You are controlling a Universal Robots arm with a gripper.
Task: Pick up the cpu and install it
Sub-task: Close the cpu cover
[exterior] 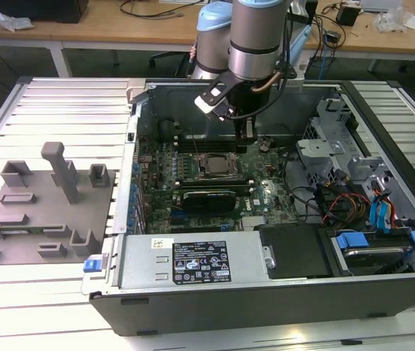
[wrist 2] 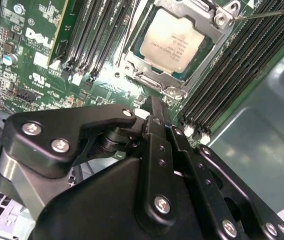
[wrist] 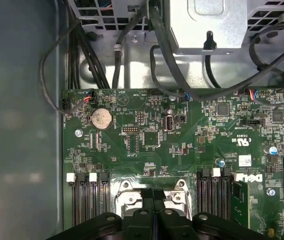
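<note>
The cpu point(wrist 2: 172, 37) lies flat in the socket frame point(wrist 2: 221, 19) mid-motherboard, inside the open case point(exterior: 266, 307). The hand point(wrist 2: 154, 105) hovers just beside it, fingers pressed together, gripping nothing. Seating looks level; work here wants slow, straight motion, clear of the memory slots point(wrist 2: 234, 75).
</note>
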